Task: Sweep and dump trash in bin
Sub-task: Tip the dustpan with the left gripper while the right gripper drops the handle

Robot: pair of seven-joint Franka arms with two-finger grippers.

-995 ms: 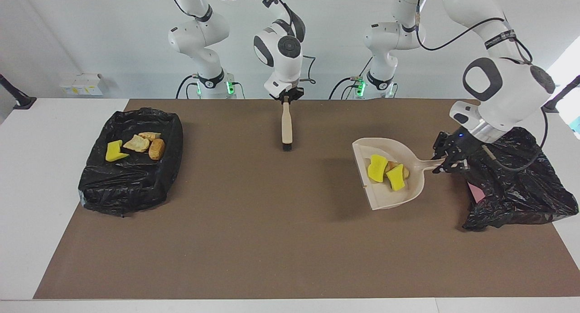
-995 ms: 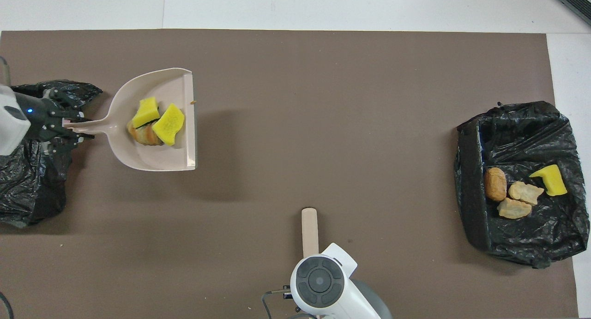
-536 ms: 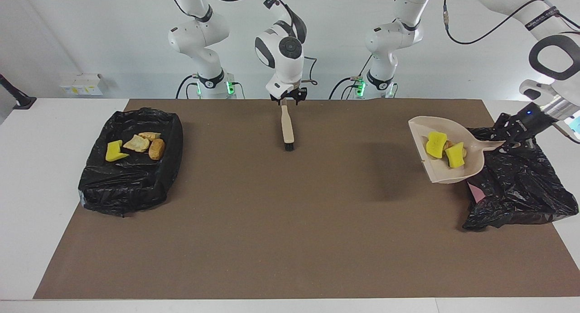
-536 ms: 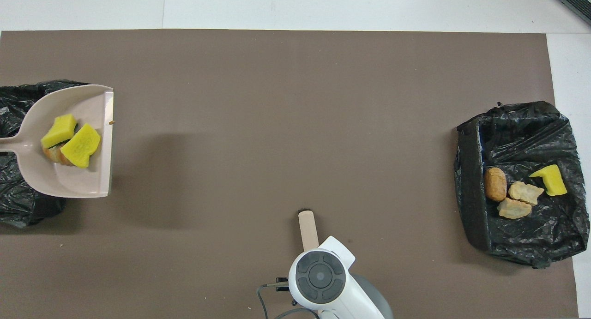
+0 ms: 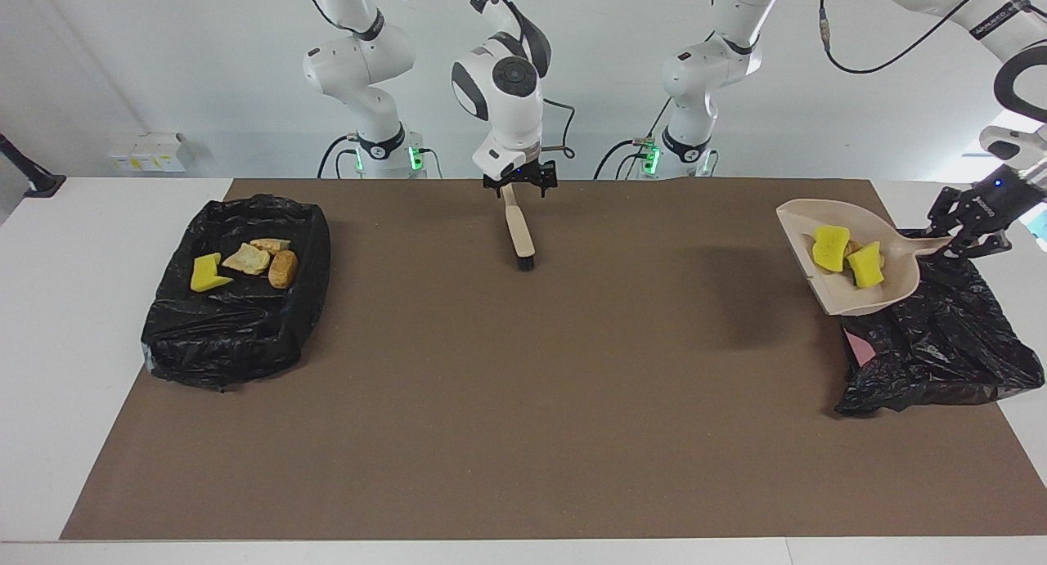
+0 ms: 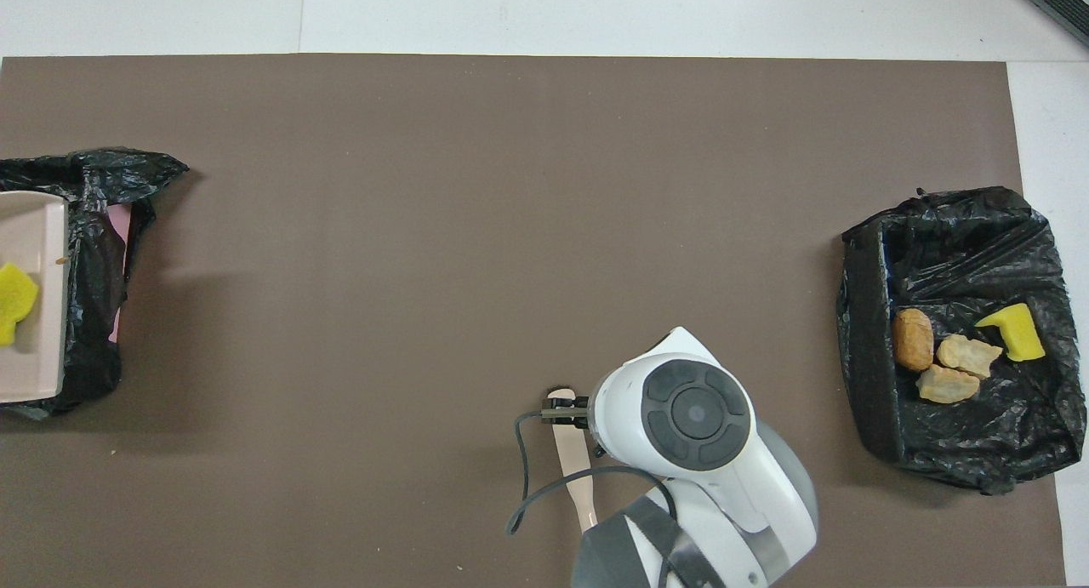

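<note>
Dustpan (image 5: 842, 291) mouth apparently faces right arm's end

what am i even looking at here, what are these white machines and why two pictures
These are two robot arms at a table with a brown mat. One picture is taken from across the table, facing the arms; the other looks down from above their end.

The left gripper holds a beige dustpan by its handle, raised over a black bag-lined bin. In the pan lies trash: yellow foam and a bread-like lump.

The right gripper is above the bristle end of a small brush, jaws open.

A second lined bin holds four more pieces.
</note>
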